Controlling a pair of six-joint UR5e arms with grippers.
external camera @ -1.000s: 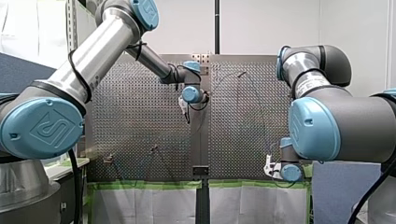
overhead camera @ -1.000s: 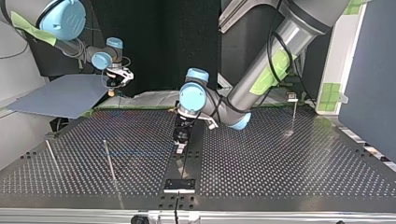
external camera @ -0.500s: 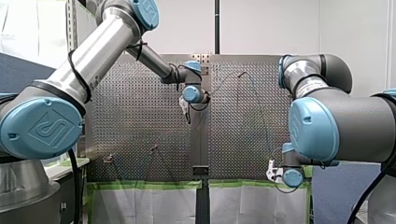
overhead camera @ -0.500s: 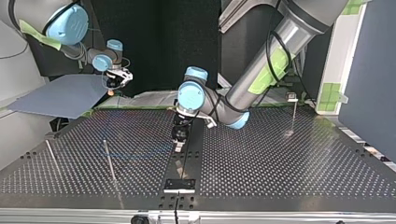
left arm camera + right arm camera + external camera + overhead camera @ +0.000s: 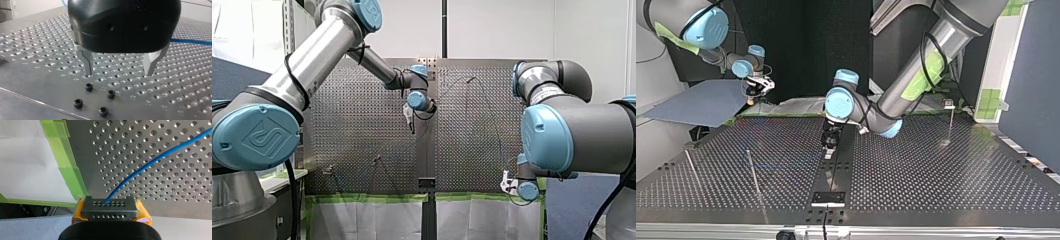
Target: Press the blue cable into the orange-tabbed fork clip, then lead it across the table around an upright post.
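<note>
The blue cable (image 5: 150,164) lies over the perforated table (image 5: 175,142) and ends between the yellow pads (image 5: 143,210) of my right gripper (image 5: 108,202), which is shut on it at the table's taped edge. In the front view that right gripper (image 5: 504,181) hangs low at the right, and the cable (image 5: 493,125) is a faint line going up from it. My left gripper (image 5: 119,73) stands open just above the plate, with nothing between its metal fingers (image 5: 87,61); the cable (image 5: 192,42) passes well beyond it. In the top view my left gripper (image 5: 828,150) is over the centre strip. I cannot make out the orange-tabbed clip.
Thin upright posts stand at the top view's left (image 5: 754,172), far left (image 5: 690,167) and right (image 5: 951,122). Several black screws (image 5: 88,87) sit in the plate just ahead of my left gripper. Green tape (image 5: 71,173) lines the table's edge. A black bracket (image 5: 828,198) sits on the centre strip.
My right gripper has moved with the cable a little down and right in the front view, past the table's edge. My left gripper has shifted slightly along the centre strip.
</note>
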